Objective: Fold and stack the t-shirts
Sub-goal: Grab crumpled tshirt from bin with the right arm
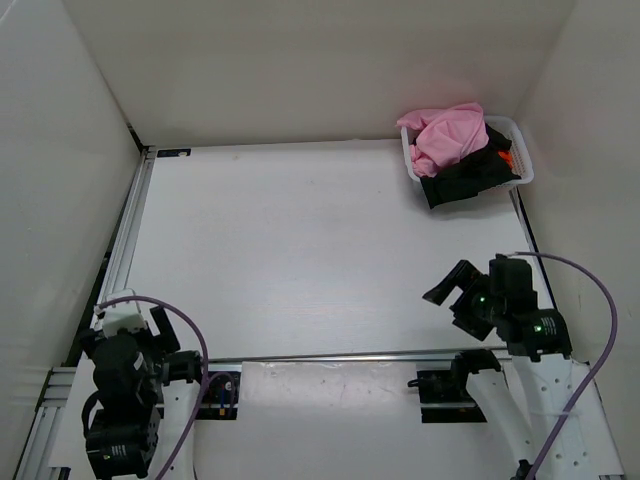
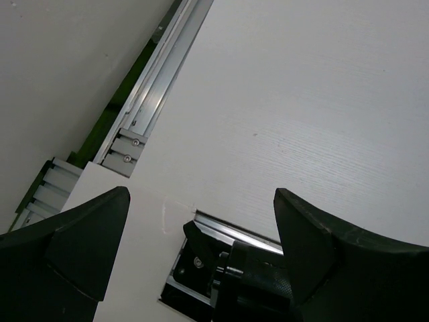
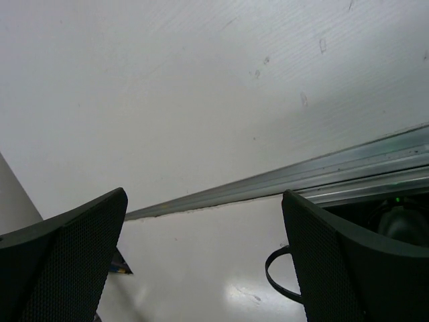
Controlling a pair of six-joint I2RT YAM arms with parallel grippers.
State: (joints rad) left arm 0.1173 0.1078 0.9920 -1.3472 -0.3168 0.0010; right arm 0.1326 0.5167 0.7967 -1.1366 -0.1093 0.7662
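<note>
Cloth sits bunched in the far right corner of the white table point(image 1: 300, 250), all of it inside a white plastic mesh basket point(image 1: 523, 160). The light pink cloth t-shirt point(image 1: 448, 137) lies crumpled on top and spills over the basket's far and left rim. Beneath it, the black cloth t-shirt point(image 1: 468, 182) droops over the near edge of the basket toward the table. The bright orange cloth t-shirt point(image 1: 507, 156) shows only as a small sliver between the black cloth and the basket's right wall. None of the three is folded or laid out on the table.

The left fingers point(image 2: 80, 248) are spread wide with nothing between them. In the left wrist view they frame bare table and the silver aluminium rail point(image 2: 157, 84) that runs along the table's left side. The left arm is drawn in over its base at the near left corner, well apart from the basket.

The right fingers point(image 3: 74, 255) are likewise wide apart and hold nothing. In the top view they hang above the near right part of the table, just beyond the thin metal strip point(image 1: 330, 355) that crosses the near edge. The basket is well away from them at the far side.
</note>
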